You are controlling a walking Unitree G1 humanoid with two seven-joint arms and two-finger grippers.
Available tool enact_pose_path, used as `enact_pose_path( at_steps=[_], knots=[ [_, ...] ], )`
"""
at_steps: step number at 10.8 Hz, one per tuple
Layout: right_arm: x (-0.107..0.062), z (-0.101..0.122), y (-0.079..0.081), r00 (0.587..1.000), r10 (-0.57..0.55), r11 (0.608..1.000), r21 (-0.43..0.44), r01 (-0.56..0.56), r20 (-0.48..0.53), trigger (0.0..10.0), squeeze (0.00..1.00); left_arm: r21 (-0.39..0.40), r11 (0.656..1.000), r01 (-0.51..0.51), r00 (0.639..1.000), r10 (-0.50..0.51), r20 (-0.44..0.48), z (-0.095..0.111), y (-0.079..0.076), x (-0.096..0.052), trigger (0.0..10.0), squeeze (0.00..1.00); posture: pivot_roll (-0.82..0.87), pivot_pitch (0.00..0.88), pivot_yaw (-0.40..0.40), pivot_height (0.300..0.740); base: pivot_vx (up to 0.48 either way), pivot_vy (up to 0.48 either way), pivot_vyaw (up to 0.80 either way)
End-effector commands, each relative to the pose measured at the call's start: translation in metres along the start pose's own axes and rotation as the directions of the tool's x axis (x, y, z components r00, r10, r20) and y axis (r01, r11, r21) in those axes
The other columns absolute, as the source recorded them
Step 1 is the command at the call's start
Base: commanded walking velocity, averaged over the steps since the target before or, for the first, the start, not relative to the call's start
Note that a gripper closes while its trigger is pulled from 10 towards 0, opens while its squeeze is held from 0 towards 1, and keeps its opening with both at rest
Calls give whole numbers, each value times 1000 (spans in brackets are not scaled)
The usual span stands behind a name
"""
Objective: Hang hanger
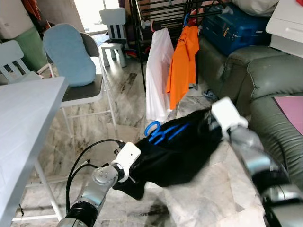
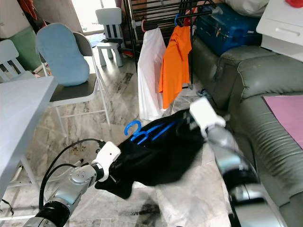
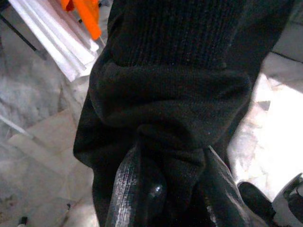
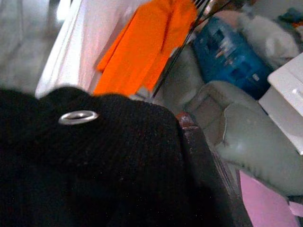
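Sofa [image 1: 265, 80]: grey-green, along the robot's right; its front edge runs close beside the right arm, so little room on that side.
Floor [image 1: 128, 99]: marbled tile, open between the chair and the rack.
Bench [image 1: 23, 118]: pale, at the left; its corner edge juts toward the chair.
Chair [image 1: 75, 71]: blue cushion on its back, just beyond the bench corner.
Rack [image 1: 161, 12]: dark bars at the far end; a white garment [image 1: 158, 75] and an orange shirt [image 1: 183, 64] hang from it side by side.
Black garment [image 1: 175, 151]: stretched in the air between both arms, its lower edge sagging above the floor (short of the rack).
Blue hanger [image 1: 154, 131]: inside the garment, hook poking out at the upper edge.
Left hand [image 3: 173, 198]: clenched on a bunched fold of the garment.
Right hand [image 4: 199, 156]: at the garment's far end, holding the cloth.
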State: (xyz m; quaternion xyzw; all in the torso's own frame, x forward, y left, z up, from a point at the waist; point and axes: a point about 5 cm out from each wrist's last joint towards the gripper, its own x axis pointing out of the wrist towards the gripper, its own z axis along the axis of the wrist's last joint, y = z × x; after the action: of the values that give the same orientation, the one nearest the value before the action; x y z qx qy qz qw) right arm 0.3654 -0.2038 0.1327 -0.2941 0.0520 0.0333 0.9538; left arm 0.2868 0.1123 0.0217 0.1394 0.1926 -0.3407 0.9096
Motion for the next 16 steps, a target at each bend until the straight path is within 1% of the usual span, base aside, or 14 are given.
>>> enact_pose_path(
  at_steps=[1, 3, 4, 6, 7, 8, 9, 10, 11, 12, 13, 14, 15, 16],
  knots=[
    [6, 22, 4, 997, 0, 999, 47, -4, 78, 0, 0, 11, 1000, -15, 1000, 15, -4, 3, 3, 0, 0, 0, -223, 0, 125, 740, 0, 0, 0],
    [8, 52, 26, 975, 98, 987, 110, -121, 197, 0, 0, 6, 999, -42, 999, 42, -18, 8, 5, 4, 0, 0, -222, 0, 126, 740, 0, 0, 0],
    [4, 65, 44, 945, 197, 969, 96, -228, 260, 0, 0, -20, 994, -108, 994, 108, -11, 15, 11, 8, 0, 0, -226, 0, 128, 740, 0, 0, 0],
    [-10, 67, 68, 884, 365, 922, 17, -386, 294, 0, 0, -93, 983, -157, 987, 159, 15, 27, 16, 14, 0, 0, -231, 0, 130, 740, 0, 0, 0],
    [-20, 65, 81, 845, 441, 888, -7, -461, 303, 0, 0, -122, 980, -158, 986, 163, 27, 33, 15, 17, 0, 0, -237, 0, 132, 740, 0, 0, 0],
    [-33, 65, 98, 781, 536, 830, -31, -557, 319, 0, 0, -142, 977, -158, 985, 166, 40, 39, 13, 20, 0, 0, -239, 0, 133, 740, 0, 0, 0],
    [-38, 63, 106, 757, 574, 804, -36, -594, 314, 0, 0, -151, 974, -168, 983, 177, 45, 41, 14, 21, 0, 0, -239, 0, 133, 740, 0, 0, 0],
    [-48, 55, 118, 714, 645, 755, -82, -650, 274, 0, 0, -170, 962, -214, 973, 225, 51, 45, 19, 21, 0, 0, -240, 0, 128, 740, 0, 0, 0],
    [-43, 43, 109, 776, 593, 804, -93, -588, 217, 0, 0, -140, 968, -207, 975, 216, 52, 45, 22, 19, 0, 0, -235, 0, 125, 740, 0, 0, 0],
    [-22, 38, 73, 905, 386, 922, -82, -378, 176, 0, 0, -70, 986, -151, 988, 153, 23, 37, 22, 14, 0, 0, -236, 0, 123, 740, 0, 0, 0],
    [-8, 40, 35, 973, 166, 986, 0, -168, 161, 0, 0, -20, 994, -107, 994, 107, -16, 27, 23, 9, 0, 0, -236, 0, 124, 740, 0, 0, 0],
    [0, 43, -5, 989, -22, 999, 41, 16, 145, 0, 0, 70, 995, -73, 993, 79, -85, 10, 27, 1, 0, 0, -237, 0, 125, 740, 0, 0, 0],
    [4, 50, -36, 978, -140, 989, 74, 130, 153, 0, 0, 77, 993, -95, 984, 105, -143, -5, 37, -9, 0, 0, -238, 0, 126, 740, 0, 0, 0],
    [6, 54, -46, 972, -171, 984, 68, 162, 159, 0, 0, 80, 983, -167, 969, 178, -168, -13, 50, -16, 0, 0, -236, 0, 126, 740, 0, 0, 0]
  ],
)
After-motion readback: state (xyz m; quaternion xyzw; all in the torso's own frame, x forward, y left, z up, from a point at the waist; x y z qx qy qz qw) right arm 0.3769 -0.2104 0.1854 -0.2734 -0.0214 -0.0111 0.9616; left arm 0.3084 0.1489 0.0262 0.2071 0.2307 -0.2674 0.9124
